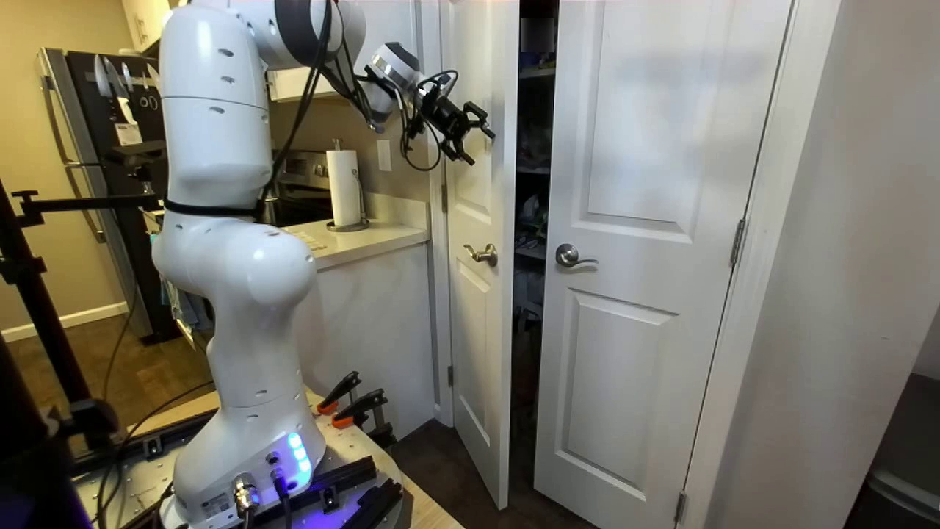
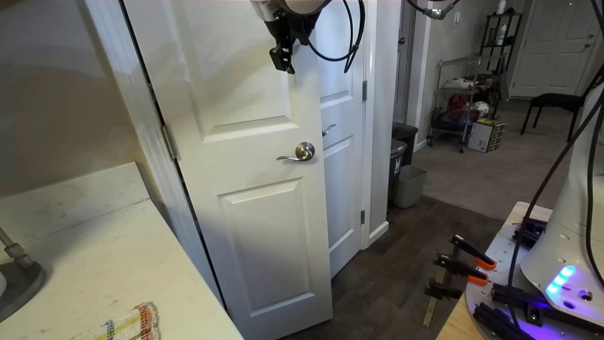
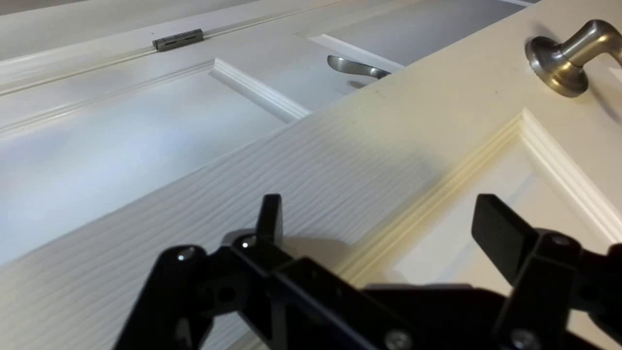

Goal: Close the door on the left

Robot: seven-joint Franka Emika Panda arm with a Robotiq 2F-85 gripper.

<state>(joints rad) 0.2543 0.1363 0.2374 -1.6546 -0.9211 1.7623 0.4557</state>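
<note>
The left door [image 1: 472,323] is a tall white panelled leaf with a silver lever handle on a round base [image 1: 482,255] near its right edge. It stands partly open, with its free edge swung out from the frame. It also shows in an exterior view [image 2: 264,245] and in the wrist view [image 3: 335,160]. My gripper [image 1: 479,147] is in front of its upper part, near the free edge and above the handle. The gripper also shows in an exterior view [image 2: 283,66]. In the wrist view its fingers [image 3: 379,209] are spread and empty, facing the door. I cannot tell whether they touch it.
The matching right leaf [image 1: 646,264] has its handle at its left edge. A dark gap with closet shelves [image 1: 534,170] lies between the leaves. A counter [image 1: 367,239] with a paper towel roll [image 1: 344,187] adjoins the left door frame. Clamps [image 1: 360,408] hold the robot's base.
</note>
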